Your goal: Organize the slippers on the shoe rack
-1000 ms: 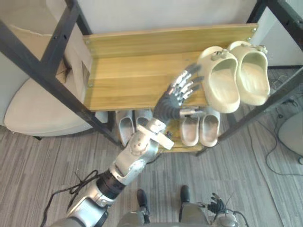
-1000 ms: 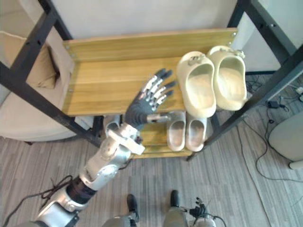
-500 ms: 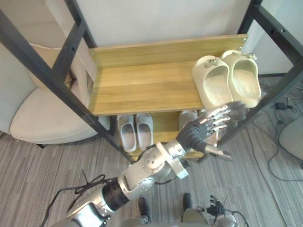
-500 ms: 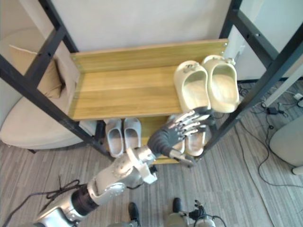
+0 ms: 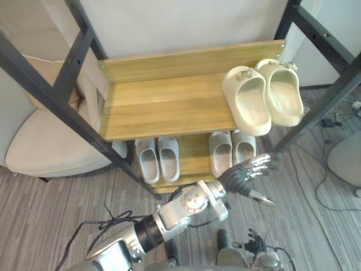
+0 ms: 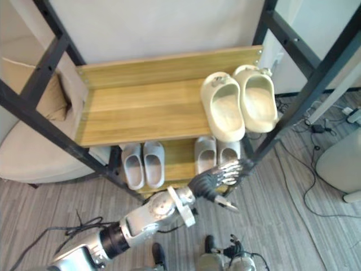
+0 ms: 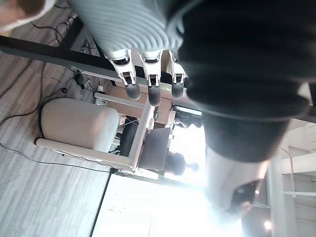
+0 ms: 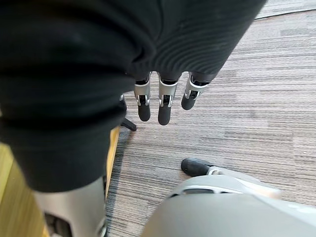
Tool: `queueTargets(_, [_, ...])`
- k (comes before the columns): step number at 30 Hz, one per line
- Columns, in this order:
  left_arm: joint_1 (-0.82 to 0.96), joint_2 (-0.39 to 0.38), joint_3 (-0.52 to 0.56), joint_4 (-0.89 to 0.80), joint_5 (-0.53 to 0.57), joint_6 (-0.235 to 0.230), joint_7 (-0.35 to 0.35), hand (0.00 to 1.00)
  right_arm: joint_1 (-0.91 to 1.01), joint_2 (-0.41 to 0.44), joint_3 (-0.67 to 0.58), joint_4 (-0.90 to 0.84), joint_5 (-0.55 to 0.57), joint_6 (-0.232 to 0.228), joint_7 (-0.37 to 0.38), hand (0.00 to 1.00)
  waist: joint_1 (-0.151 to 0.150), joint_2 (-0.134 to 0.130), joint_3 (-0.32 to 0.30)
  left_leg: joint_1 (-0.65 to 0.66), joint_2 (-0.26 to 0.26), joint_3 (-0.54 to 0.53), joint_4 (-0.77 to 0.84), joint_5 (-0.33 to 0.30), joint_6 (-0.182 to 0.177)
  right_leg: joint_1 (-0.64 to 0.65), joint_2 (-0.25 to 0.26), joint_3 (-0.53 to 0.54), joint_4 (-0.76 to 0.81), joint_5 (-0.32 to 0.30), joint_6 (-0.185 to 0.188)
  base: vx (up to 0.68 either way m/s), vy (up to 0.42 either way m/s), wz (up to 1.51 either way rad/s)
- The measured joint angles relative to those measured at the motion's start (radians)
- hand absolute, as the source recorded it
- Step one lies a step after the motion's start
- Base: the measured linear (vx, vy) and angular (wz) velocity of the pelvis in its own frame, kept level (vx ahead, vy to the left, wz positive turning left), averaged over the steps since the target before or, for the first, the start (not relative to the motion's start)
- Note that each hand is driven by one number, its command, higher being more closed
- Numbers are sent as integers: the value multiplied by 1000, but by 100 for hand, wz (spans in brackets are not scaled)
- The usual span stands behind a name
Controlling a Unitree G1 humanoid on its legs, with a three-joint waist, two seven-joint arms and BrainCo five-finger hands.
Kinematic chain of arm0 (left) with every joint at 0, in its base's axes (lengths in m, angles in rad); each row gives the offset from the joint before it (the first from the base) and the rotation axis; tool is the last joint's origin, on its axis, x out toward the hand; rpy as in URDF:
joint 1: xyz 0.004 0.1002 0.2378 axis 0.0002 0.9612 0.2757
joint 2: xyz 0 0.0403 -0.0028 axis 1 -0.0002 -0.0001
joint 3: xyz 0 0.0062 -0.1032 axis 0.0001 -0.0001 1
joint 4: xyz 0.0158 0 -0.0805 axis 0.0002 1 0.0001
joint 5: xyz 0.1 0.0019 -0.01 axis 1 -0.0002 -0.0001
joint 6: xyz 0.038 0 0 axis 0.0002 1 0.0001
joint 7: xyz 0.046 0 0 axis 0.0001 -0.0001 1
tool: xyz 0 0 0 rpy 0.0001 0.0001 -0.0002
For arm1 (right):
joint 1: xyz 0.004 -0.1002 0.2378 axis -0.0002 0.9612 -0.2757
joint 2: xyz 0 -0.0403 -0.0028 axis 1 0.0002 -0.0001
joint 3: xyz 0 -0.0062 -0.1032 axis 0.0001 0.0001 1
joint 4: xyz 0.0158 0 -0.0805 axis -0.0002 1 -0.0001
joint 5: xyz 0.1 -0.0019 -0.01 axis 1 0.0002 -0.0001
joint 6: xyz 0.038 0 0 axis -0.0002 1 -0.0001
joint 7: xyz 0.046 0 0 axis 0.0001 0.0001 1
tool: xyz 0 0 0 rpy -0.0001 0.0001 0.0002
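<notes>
A pair of cream slippers [image 5: 262, 99] lies side by side at the right end of the wooden top shelf [image 5: 163, 101]. On the lower shelf a grey pair [image 5: 158, 158] sits at the left and a pale beige pair [image 5: 231, 149] at the right. My left hand [image 5: 245, 175] hovers open with its fingers spread, low in front of the beige pair and off the rack's front edge, holding nothing. Its fingers [image 7: 148, 84] are straight in the left wrist view. My right hand [image 8: 163, 103] hangs open over the floor beside me.
Black metal posts [image 5: 62, 107] frame the rack at both sides. A beige armchair [image 5: 45, 147] stands at the left. Cables [image 5: 333, 121] trail over the grey floor at the right, near a pale rounded seat [image 5: 347, 158].
My left hand has drawn back from the cream slippers on the top shelf and dropped to the front of the lower shelf. The camera has shifted; the slippers stay put.
</notes>
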Motion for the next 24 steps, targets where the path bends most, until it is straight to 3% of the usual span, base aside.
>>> queueTargets(5, [-10,-1,12,41,22,0,6,0,-2,12,-16,-3,0,0,-1,0,-8,-4,3,-11,2,14,0,-1,-2,-5,6,15,-30,14,-8,3,-5,-9])
queueTargets(14, [-55,-11,81,84,40,-1,76,0,4,31,-48,-39,2,0,-5,0,-22,-13,8,-17,11,39,0,-17,-16,-22,15,38,-39,20,-5,38,-14,-9])
queueTargets(24, [-137,-96,106,84,58,-2,91,0,9,32,-50,-43,7,-1,-7,0,-35,-14,9,-26,11,52,0,-21,-14,-48,15,69,-15,15,1,21,-7,-7])
